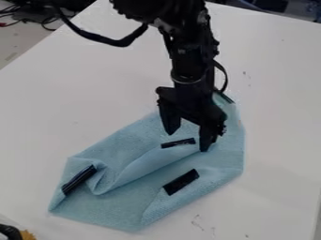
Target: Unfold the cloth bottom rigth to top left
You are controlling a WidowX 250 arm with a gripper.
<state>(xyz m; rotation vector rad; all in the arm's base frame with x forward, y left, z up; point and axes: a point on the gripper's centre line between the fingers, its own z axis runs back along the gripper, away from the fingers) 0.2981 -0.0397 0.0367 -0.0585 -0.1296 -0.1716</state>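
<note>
Two wide-apart, empty jaws of the black gripper (187, 141) over creased, finely textured, many-cornered blue cloth (119, 204)

The cloth (128, 206) is light blue with black patches, lying on the table (63, 103), partly folded and creased, its long shape running from 7 or 8 o'clock to 1 o'clock. Seen from its middle, patches show at 8 (80, 180), 4 (181, 182), 2 (179, 143) and 1 o'clock (222, 97). The 8 and 4 o'clock edges are turned inward; a raised fold crosses between.
</note>
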